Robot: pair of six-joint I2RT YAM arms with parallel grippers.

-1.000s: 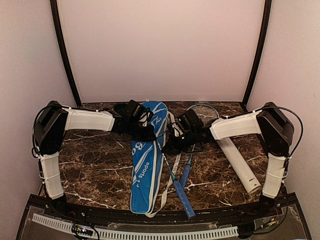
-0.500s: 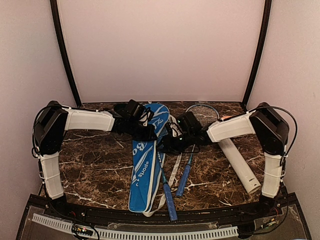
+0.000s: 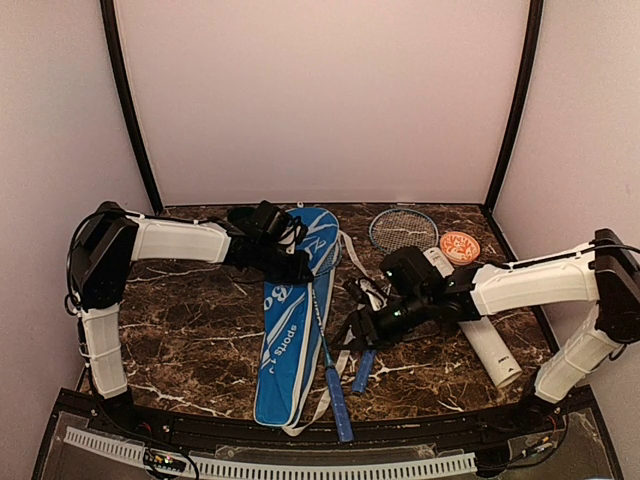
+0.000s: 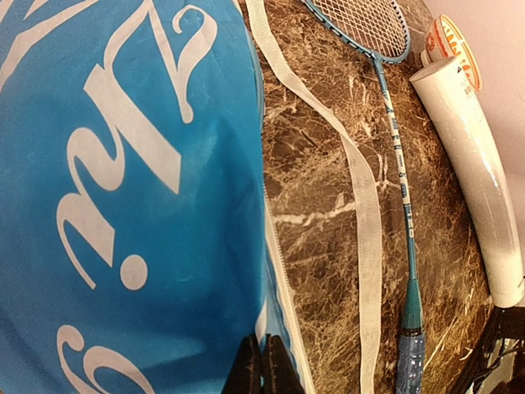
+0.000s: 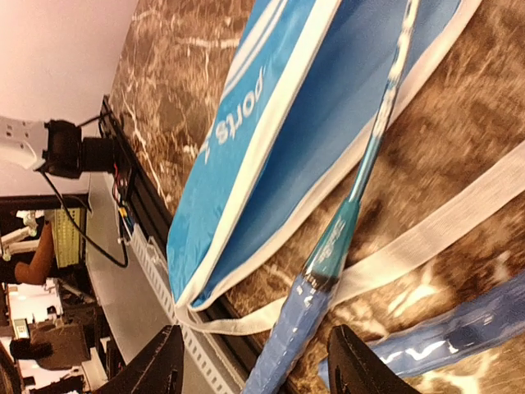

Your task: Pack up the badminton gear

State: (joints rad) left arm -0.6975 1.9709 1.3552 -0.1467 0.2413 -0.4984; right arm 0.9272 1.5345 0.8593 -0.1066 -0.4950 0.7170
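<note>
The blue racket bag [image 3: 290, 335] with white lettering lies lengthwise in the middle of the table. My left gripper [image 3: 300, 267] is shut on its right edge near the top; in the left wrist view its fingers [image 4: 264, 369] pinch the white-trimmed rim of the bag [image 4: 123, 205]. One racket's shaft [image 5: 381, 123] runs into the bag's opening, and its blue handle [image 3: 336, 400] sticks out toward the near edge. My right gripper [image 5: 258, 365] hovers open over that handle [image 5: 287, 345] without touching it. The second racket [image 3: 402, 228] lies to the right of the bag. The long white tube [image 3: 482, 335] lies further right.
A round orange-and-white lid [image 3: 460, 246] sits at the tube's far end. The bag's white strap [image 4: 361, 205] trails over the marble between the bag and the second racket's shaft [image 4: 399, 164]. The table's near edge [image 5: 156, 271] is just beyond the bag's end.
My right gripper has opened and moved toward the near right. The racket has swung left to lie along the bag. The left arm has not moved.
</note>
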